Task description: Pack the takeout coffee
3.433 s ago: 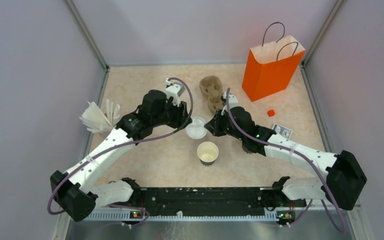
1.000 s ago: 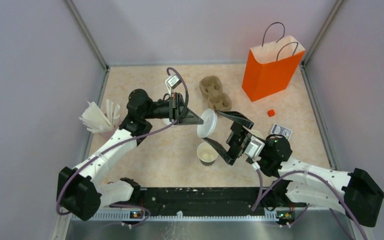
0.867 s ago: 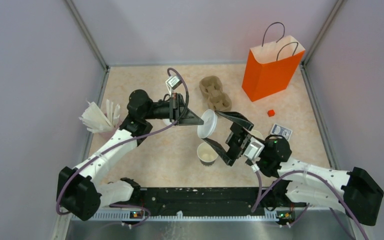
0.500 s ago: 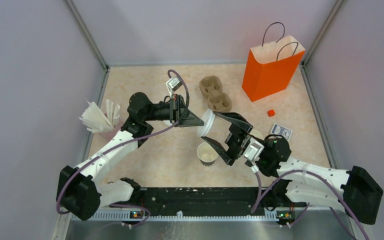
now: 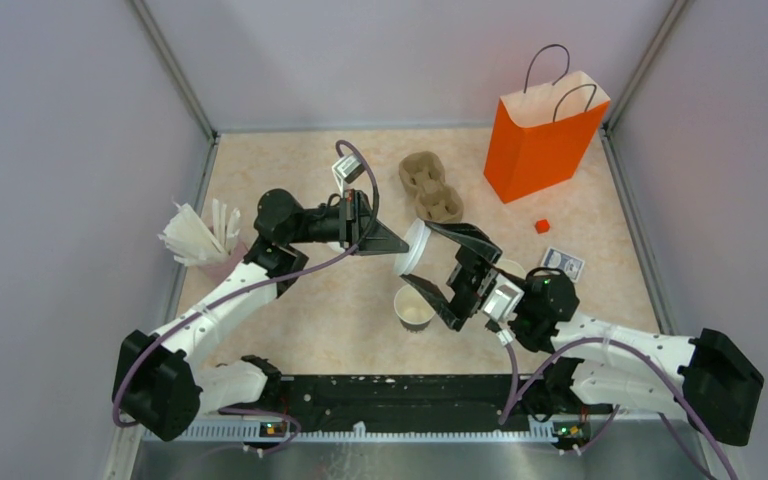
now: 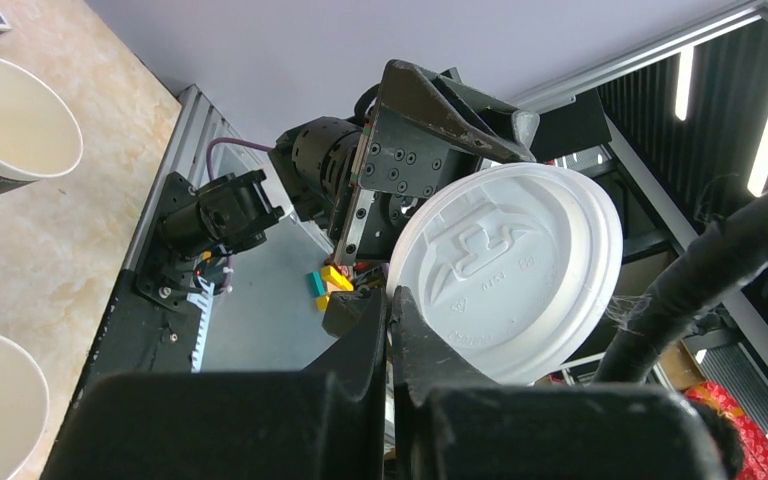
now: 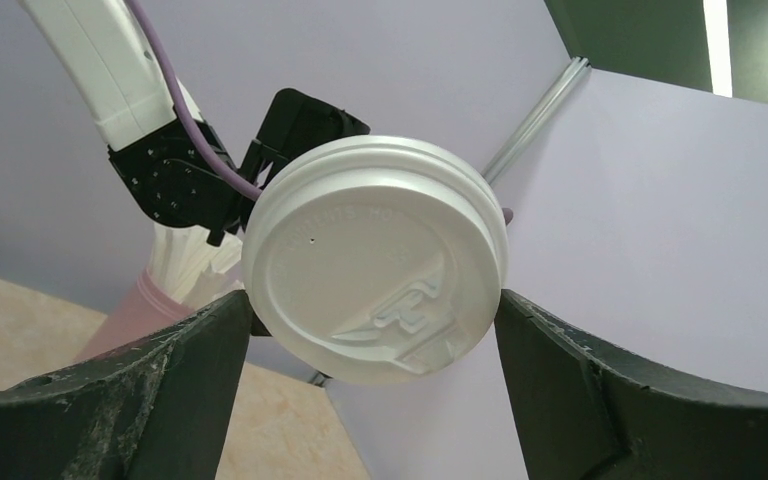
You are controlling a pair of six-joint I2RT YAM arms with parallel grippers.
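Note:
The takeout coffee's paper cup [image 5: 415,307] stands open and lidless on the table in front of the arms. Its white lid [image 5: 412,248] hangs on edge in the air above and behind it. My left gripper [image 5: 398,246] is shut on the lid's rim; the left wrist view shows the lid [image 6: 505,270] pinched at its edge by that gripper [image 6: 390,300]. My right gripper [image 5: 413,255] stands wide open around the lid [image 7: 375,260]. Both fingertips of the right gripper [image 7: 375,300] sit right at the lid's rim; whether they touch it I cannot tell.
A second open cup [image 5: 509,268] shows behind the right gripper. A brown pulp tray [image 5: 430,185] and an orange paper bag [image 5: 545,135] stand at the back. A holder of white sticks [image 5: 200,238] is at the left, a red cube [image 5: 542,226] and a card [image 5: 563,262] at the right.
The lid, held flat in the air by the right gripper at first, is now held up on edge by the left gripper. In the last second the right gripper's fingers closed in around it.

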